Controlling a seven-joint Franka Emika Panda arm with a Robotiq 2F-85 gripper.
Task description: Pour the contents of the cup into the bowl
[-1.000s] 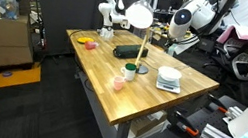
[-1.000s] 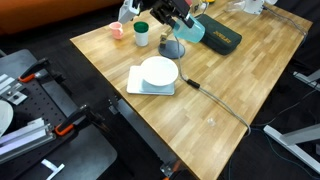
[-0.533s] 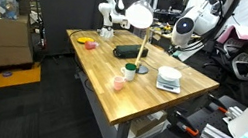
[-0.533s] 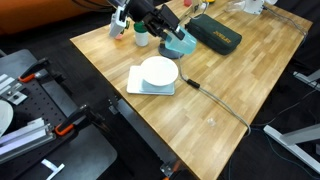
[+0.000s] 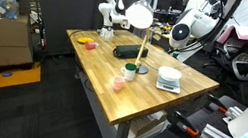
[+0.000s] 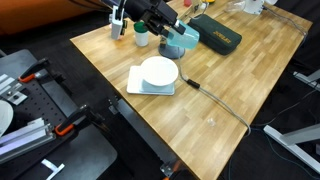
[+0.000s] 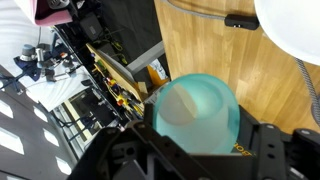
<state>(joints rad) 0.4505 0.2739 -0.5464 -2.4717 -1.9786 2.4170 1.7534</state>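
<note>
- Wooden surface point(image 6: 230, 80) with dark floor and lab clutter all round it.
- 1 short green cup point(image 6: 141, 38) stands far left, near my wrist; I judge it the thing to avoid knocking as I swing.
- Bowl point(image 6: 158, 70) sits empty on a flat grey kitchen scale point(image 6: 133, 85), nearer the camera and apart from the cup. The wrist view catches its white rim point(image 7: 295, 25) at top right.
- Cup point(image 6: 185, 40) is clenched between my jaws, tilted, beyond the bowl and not over it. In the wrist view its teal body point(image 7: 195, 110) fills the gap between them. Its contents I cannot tell.
- To pour well, I should centre the lip over the bowl, stay low, then roll slowly.
- Dark case point(image 6: 215, 33) lies just right of the cup.
</note>
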